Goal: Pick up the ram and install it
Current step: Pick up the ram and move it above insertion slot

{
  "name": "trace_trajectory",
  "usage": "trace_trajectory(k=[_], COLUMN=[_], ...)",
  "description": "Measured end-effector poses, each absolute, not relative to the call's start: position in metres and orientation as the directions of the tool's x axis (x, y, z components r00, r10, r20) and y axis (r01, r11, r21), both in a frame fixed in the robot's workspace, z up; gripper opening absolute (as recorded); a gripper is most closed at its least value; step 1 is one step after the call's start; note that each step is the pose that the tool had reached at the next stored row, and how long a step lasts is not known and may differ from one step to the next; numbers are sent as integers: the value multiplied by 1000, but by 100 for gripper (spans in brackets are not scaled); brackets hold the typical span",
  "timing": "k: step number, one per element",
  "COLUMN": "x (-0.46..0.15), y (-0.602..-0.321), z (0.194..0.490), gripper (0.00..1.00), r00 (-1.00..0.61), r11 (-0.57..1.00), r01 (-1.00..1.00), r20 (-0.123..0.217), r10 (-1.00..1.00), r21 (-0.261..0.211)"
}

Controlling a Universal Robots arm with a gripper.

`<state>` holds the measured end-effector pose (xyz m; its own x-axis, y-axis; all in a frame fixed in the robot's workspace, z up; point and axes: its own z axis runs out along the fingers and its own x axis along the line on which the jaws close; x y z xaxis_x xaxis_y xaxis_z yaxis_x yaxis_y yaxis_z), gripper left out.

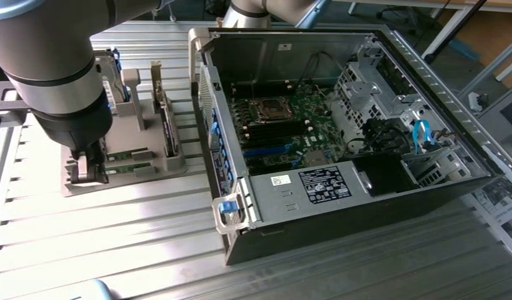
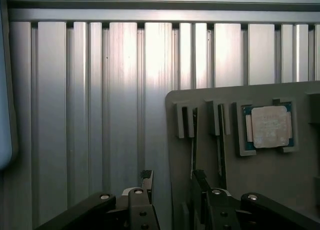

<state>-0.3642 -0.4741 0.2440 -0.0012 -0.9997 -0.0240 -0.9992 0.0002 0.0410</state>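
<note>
Jaws: the gripper (image 2: 173,177) hangs part open and holds nothing.
Ram: the ram (image 1: 127,154) stands on edge in a slot of the holder (image 2: 270,185), at three o'clock from the gripper in the exterior view. The holder sits at nine o'clock from the computer case (image 1: 247,59).
Doing it well: one finger is over bare table (image 1: 114,237), so I'd say centre across the thin edge first, then pinch the flat faces squarely.
Materials: green board, thin and probably brittle. The holder is matt grey, the table ribbed shiny metal, and there's a square silver processor chip (image 2: 270,126).
</note>
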Motion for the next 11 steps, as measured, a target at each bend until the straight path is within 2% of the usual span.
trace_trajectory(k=[11], x=[-367], y=[-470], z=[241], gripper=[44], r00=[-1], r11=[0], r01=[-999], r20=[-24], r10=[-1000], r21=[41])
